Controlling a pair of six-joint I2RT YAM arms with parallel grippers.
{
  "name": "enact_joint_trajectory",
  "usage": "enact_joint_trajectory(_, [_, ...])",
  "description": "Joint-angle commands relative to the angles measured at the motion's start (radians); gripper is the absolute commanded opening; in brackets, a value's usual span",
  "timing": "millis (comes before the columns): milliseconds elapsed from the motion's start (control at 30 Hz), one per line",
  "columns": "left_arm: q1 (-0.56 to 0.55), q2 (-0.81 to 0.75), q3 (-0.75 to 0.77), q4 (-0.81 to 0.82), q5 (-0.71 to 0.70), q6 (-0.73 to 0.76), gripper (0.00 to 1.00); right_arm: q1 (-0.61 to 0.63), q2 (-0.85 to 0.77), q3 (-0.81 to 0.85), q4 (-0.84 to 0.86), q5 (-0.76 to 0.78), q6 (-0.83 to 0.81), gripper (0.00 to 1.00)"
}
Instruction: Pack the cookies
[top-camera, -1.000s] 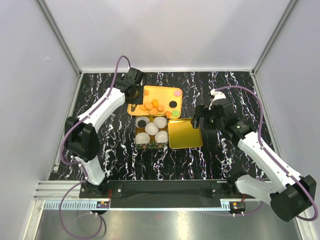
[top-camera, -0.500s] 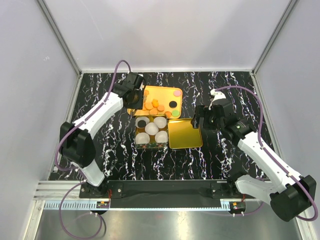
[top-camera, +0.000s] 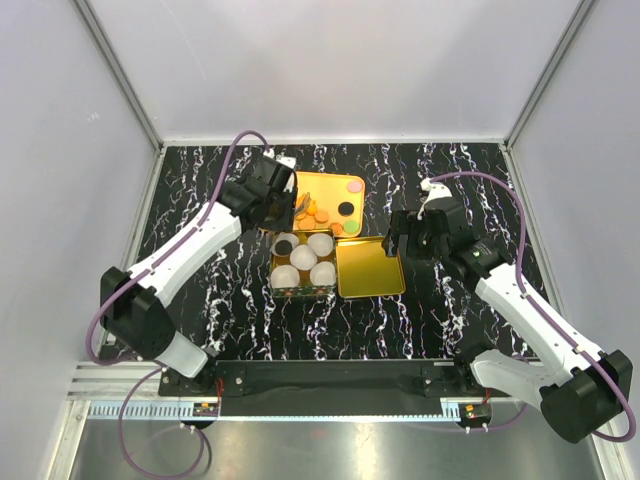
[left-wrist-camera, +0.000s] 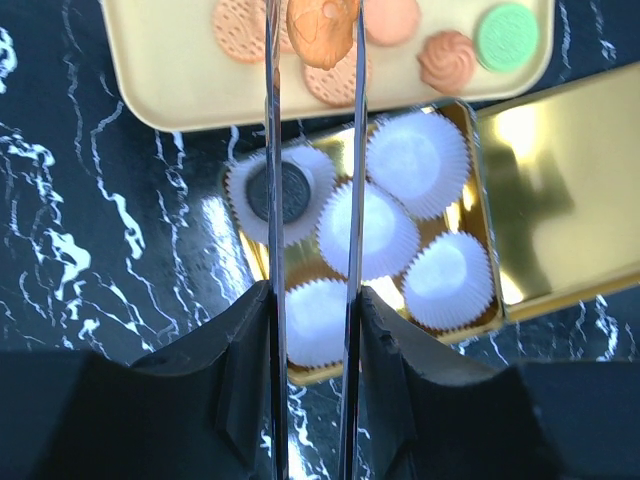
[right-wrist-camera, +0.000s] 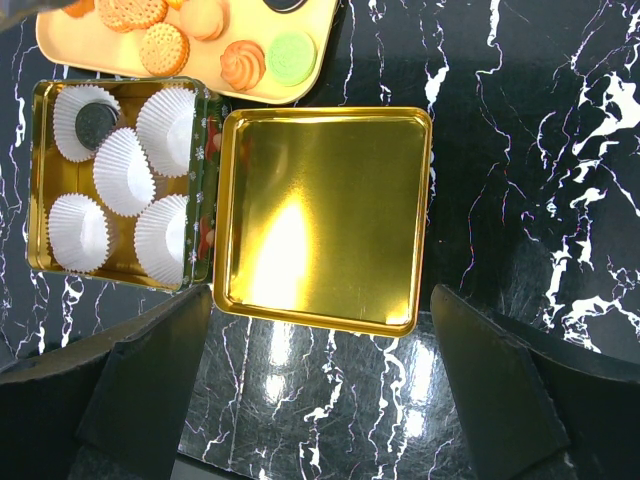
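Orange, pink, green and black cookies (top-camera: 320, 215) lie on a gold tray (top-camera: 325, 182). My left gripper (top-camera: 300, 206) has long thin metal fingers. It is shut on an orange cookie (left-wrist-camera: 321, 30) and holds it above the tray's near edge, just behind the open tin (top-camera: 275, 270). The tin holds several white paper cups (left-wrist-camera: 366, 230). One black cookie (left-wrist-camera: 280, 192) lies in the far-left cup and also shows in the right wrist view (right-wrist-camera: 96, 121). My right gripper (top-camera: 400, 240) is open and empty beside the lid's right edge.
The tin's gold lid (top-camera: 370, 267) lies open and flat to the right of the tin, and also shows in the right wrist view (right-wrist-camera: 320, 210). The table is black marble-patterned (top-camera: 450, 330), with white walls on three sides.
My left wrist has shifted right and nearer, from the tray's left edge toward the tin, and its elbow has swung back to the left. The right arm has not moved.
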Motion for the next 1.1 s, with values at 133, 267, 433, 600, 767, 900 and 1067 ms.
enact_joint_trajectory(133, [-0.072, -0.108, -0.052, 0.034, 0.033, -0.054, 0.40, -0.005, 0.003, 0.006, 0.027, 0.019, -0.012, 1.00])
enact_joint_trajectory(267, [-0.113, -0.134, -0.093, 0.037, 0.036, -0.072, 0.40, -0.003, 0.003, 0.007, 0.025, 0.020, -0.011, 1.00])
enact_joint_trajectory(433, [-0.139, -0.162, -0.127, 0.036, 0.040, -0.085, 0.40, -0.003, 0.002, 0.004, 0.027, 0.020, -0.009, 1.00])
enact_joint_trajectory(600, [-0.162, -0.168, -0.149, 0.033, 0.045, -0.088, 0.40, -0.003, 0.006, 0.004, 0.027, 0.020, -0.009, 1.00])
enact_joint_trajectory(767, [-0.175, -0.180, -0.164, 0.033, 0.042, -0.092, 0.40, -0.003, 0.006, 0.004, 0.030, 0.019, -0.009, 1.00])
enact_joint_trajectory(900, [-0.182, -0.176, -0.169, 0.036, 0.045, -0.094, 0.40, -0.003, 0.008, 0.004, 0.028, 0.019, -0.011, 1.00])
enact_joint_trajectory(1067, [-0.191, -0.180, -0.183, 0.042, 0.047, -0.100, 0.40, -0.003, 0.003, 0.001, 0.027, 0.020, -0.009, 1.00])
